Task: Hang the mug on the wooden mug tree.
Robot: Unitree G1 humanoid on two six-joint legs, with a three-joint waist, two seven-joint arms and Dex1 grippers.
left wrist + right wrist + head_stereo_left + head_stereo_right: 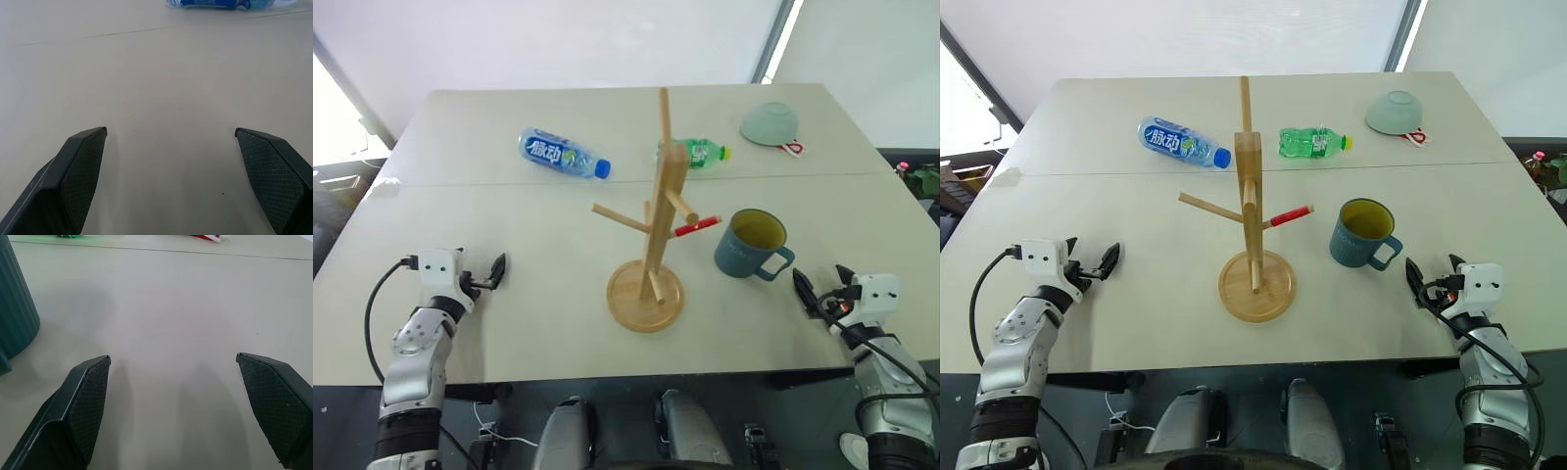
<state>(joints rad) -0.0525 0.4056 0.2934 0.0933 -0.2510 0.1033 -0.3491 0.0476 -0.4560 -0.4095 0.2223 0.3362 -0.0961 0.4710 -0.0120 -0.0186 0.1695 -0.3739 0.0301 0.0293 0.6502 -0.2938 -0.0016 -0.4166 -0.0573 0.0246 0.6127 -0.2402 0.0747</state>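
Mug upright on table, just right of tree; not yet hung.
Both grippers are empty with fingers spread wide, low over the near edge: left gripper well apart from the mug, right gripper near it, likely staged for the pick. Handle faces the right gripper, which suits a grasp. Mug is ribbed, blue-grey, yellow-green inside; tree is pale wood with a disc base, thin post and angled pegs.

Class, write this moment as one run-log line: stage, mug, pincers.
stage: before grasp | mug: upright on table, right of wooden mug tree | left pincer: open, empty | right pincer: open, empty, near mug
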